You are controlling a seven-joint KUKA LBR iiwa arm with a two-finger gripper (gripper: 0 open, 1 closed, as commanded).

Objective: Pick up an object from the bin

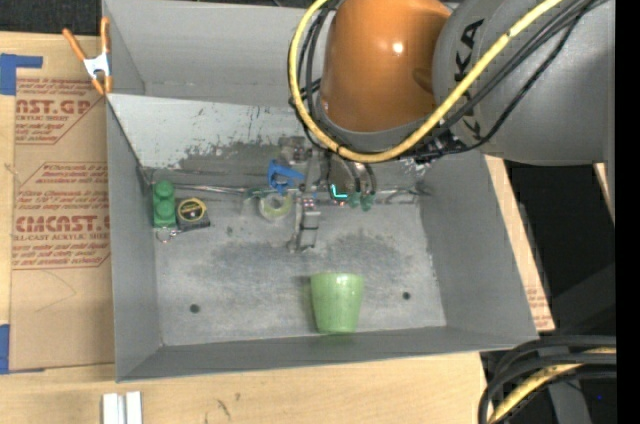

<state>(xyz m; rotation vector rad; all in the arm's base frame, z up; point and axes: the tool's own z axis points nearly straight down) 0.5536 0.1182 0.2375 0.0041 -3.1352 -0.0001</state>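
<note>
Ring (272, 205), pale, lies centrally by a blue clip (283, 176); jaws hang just right of it, seemingly to grasp it; their opening I cannot tell.

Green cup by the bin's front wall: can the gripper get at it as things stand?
Probably yes. The green cup sits alone on the floor of the bin, and nothing lies between it and the gripper just behind it.
</note>
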